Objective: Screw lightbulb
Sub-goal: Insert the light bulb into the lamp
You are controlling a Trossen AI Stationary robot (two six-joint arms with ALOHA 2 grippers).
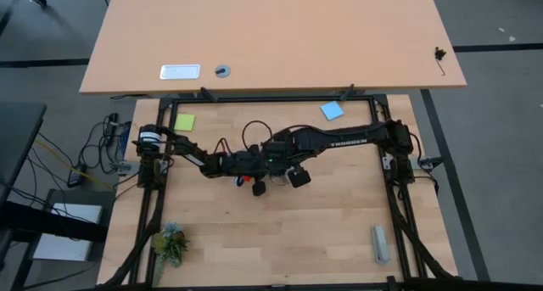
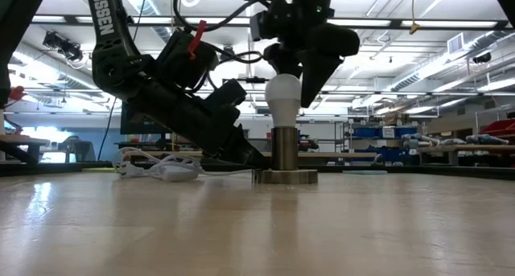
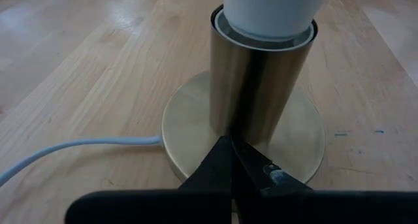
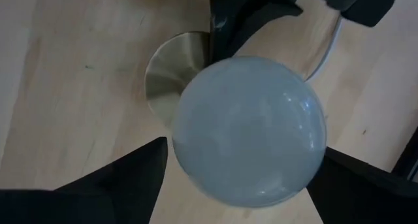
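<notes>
- High view: both arms meet near the middle of the wooden table [image 1: 280, 240]. The left gripper [image 1: 246, 179] and right gripper [image 1: 284, 168] crowd the same spot, so the lightbulb cannot be made out here. A green note [image 1: 184, 121] and a blue note [image 1: 332, 110] lie near the far edge; a small plant [image 1: 170, 243] and a grey block [image 1: 380, 243] sit near the front corners.
- Low view: the lightbulb [image 2: 283, 97] stands upright in the cylindrical metal socket [image 2: 283, 150], which rises from a round base [image 2: 285, 176]. The right gripper [image 2: 298, 71] hangs directly above, its fingers reaching down around the top of the bulb. The left gripper [image 2: 251, 159] slants down to the foot of the socket. A white cable [image 2: 157, 166] lies coiled behind.
- Left wrist view: the left gripper [image 3: 233, 160], fingers pressed together, has its tip resting on the base [image 3: 189, 123] against the socket [image 3: 258, 87]; the bulb's neck [image 3: 271, 8] sits in the socket mouth.
- Right wrist view: the bulb's dome [image 4: 248, 129] fills the centre; the right gripper's fingers [image 4: 124, 175] stand spread on either side, and contact with the glass cannot be judged.
</notes>
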